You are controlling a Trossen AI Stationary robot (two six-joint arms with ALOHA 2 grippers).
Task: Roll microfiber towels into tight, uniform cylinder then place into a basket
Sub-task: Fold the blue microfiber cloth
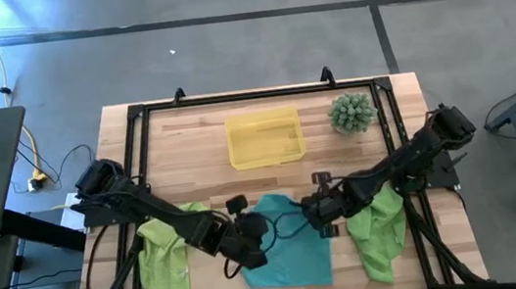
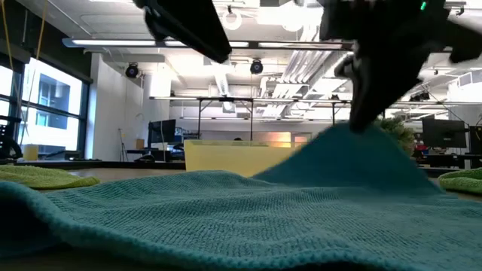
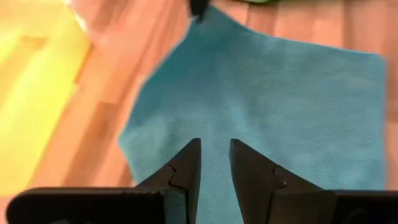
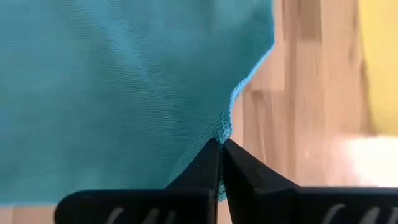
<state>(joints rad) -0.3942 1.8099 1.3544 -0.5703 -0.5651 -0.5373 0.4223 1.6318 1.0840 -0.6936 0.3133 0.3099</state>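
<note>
The teal towel [image 1: 286,250] lies spread on the wooden table near its front edge, between two lime-green towels [image 1: 166,259] [image 1: 379,233]. My right gripper [image 1: 324,213] is shut on its far right corner, which stands up in a peak [image 2: 354,135] in the low view. My left gripper [image 3: 214,149] hovers over the towel's left part [image 1: 251,249], open with a narrow gap and nothing between its fingers. The yellow basket [image 1: 264,139] stands farther back, at the middle of the table. My right gripper pinches the teal towel at its edge [image 4: 229,127], by the far right corner, between its two fingers. The fingers slant down from the table's right side. That corner is drawn up off the table; the rest of the towel [image 2: 226,211] lies flat.
A spiky green plant [image 1: 352,113] stands at the back right, beside the basket. A black frame [image 1: 136,115] runs along the table's edges. Bare wood [image 1: 191,163] shows between the basket and the towels.
</note>
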